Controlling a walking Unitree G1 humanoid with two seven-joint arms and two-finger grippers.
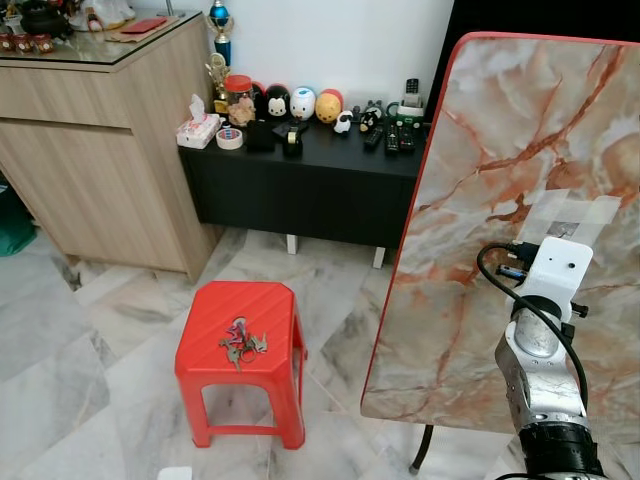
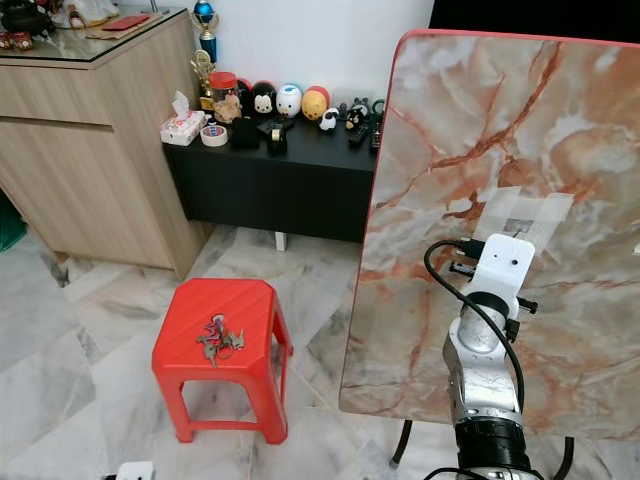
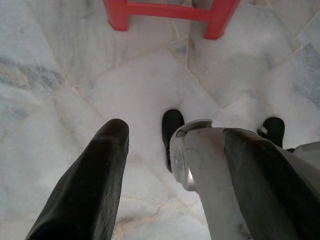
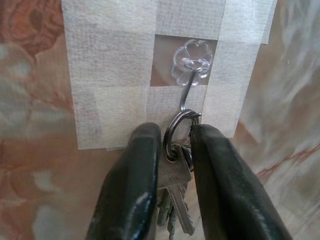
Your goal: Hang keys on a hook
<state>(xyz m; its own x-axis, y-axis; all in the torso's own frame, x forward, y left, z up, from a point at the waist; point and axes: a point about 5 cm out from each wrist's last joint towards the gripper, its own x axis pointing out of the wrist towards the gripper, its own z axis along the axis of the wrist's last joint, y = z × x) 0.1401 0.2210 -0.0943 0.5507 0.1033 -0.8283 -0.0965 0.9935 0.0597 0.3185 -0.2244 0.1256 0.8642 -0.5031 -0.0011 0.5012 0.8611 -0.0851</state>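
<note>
Right gripper (image 4: 172, 150) raised against the tilted marble board (image 1: 520, 150), clamped on the keys (image 4: 175, 187); ring meets the hook (image 4: 189, 85), blades partly hidden. Left gripper (image 3: 170, 165), fingers apart, hangs over floor.

A red stool (image 1: 240, 330) stands on the marble floor (image 1: 60, 380) before a black cabinet (image 1: 300, 185), wooden sideboard (image 1: 90, 150) and white wall (image 1: 340, 40).

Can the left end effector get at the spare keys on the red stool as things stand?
Probably not without bending: the left end effector hangs idle over the floor short of the red stool, open, with the keys lying uncovered on its seat.
</note>
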